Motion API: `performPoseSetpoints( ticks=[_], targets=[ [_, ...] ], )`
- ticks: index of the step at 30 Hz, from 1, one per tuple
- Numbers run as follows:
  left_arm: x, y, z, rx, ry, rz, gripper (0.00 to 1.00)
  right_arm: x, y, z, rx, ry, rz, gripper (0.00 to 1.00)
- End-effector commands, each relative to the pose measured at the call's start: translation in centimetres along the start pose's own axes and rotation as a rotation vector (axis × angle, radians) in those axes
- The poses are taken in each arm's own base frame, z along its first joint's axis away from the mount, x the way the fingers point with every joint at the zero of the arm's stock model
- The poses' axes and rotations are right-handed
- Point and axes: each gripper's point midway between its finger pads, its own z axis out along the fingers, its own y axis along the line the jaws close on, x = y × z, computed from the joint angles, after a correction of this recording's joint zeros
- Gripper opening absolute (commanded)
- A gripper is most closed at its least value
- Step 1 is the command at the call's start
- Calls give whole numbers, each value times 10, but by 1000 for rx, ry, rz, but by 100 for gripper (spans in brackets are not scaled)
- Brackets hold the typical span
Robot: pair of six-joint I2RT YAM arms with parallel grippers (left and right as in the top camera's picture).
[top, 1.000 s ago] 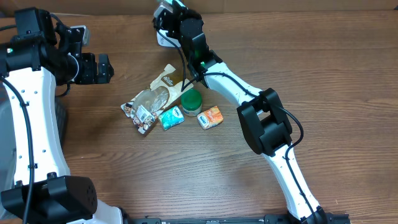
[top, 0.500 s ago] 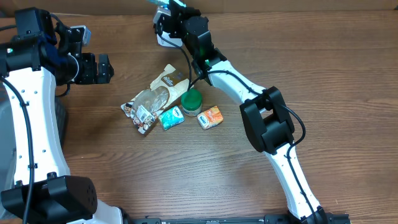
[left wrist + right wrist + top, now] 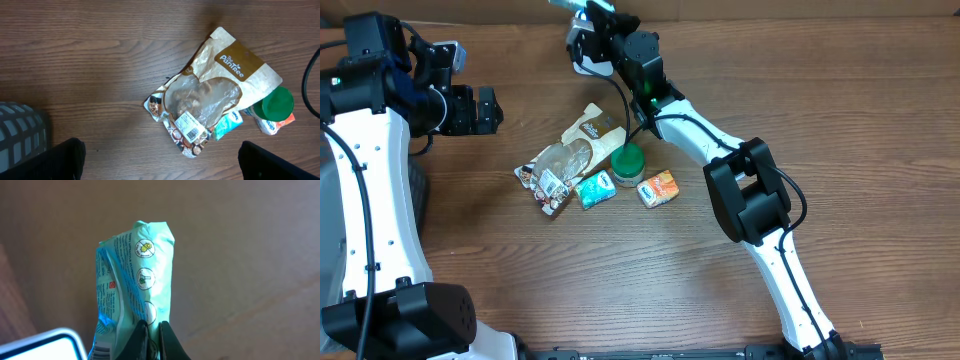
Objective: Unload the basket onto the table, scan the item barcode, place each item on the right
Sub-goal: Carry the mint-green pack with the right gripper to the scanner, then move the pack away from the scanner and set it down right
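Mint-green packet (image 3: 137, 275) in right claw (image 3: 150, 332), brown "PanTree" pouch (image 3: 242, 67)

We see two arms built alike: the left arm (image 3: 365, 190) and the right arm (image 3: 692, 135) wear smooth white shells between blocky black joints. Thin black cables loop alongside both, and a small green light glows on the right one's black far section.

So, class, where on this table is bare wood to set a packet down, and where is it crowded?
Free: the wide table strip below the pile, between left arm and right arm; also right of the right arm. Crowded: centre, where snack bag, green-lidded jar, teal packet and orange packet sit close together.
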Motion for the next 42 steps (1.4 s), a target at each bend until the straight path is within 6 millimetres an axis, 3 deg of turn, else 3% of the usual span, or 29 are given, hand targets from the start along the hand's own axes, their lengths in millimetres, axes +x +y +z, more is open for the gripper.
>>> performPoseSetpoints(
  ticks=[1, 7, 11, 12, 14, 18, 21, 25, 26, 28, 31, 36, 42],
  targets=[
    [-6, -5, -9, 5, -31, 36, 100, -25, -42, 0, 55, -51, 137, 4],
    [-6, -5, -9, 5, -31, 36, 100, -64, -99, -10, 65, -74, 340, 4],
    [-6, -5, -9, 5, -31, 36, 99, -95, -146, -33, -9, -24, 612, 4],
    [-6, -5, -9, 5, -31, 36, 100, -108, -157, -48, -74, 4, 722, 4],
    [-6, -5, -9, 5, -31, 36, 100, -128, -179, -97, -199, 152, 996, 4],
    [-6, -5, -9, 5, -31, 36, 100, -125, -193, -165, -261, 382, 1169, 4],
    [-6, -5, -9, 5, -31, 36, 100, -114, -193, -195, -271, 506, 1240, 4],
    [-6, -5, -9, 5, -31, 36, 100, -88, -177, -203, -257, 638, 1337, 4],
    [-6, -5, -9, 5, -31, 36, 100, -81, -170, -201, -256, 666, 1357, 9],
    [-6, -5, -9, 5, -31, 36, 99, -72, -154, -194, -273, 699, 1369, 28],
    [-6, -5, -9, 5, -31, 36, 100, -50, -104, -166, -326, 762, 1457, 45],
    [-6, -5, -9, 5, -31, 36, 100, -13, -35, -138, -340, 879, 1610, 48],
    [-6, -5, -9, 5, -31, 36, 100, 26, 30, -130, -286, 1051, 1775, 47]
  ],
)
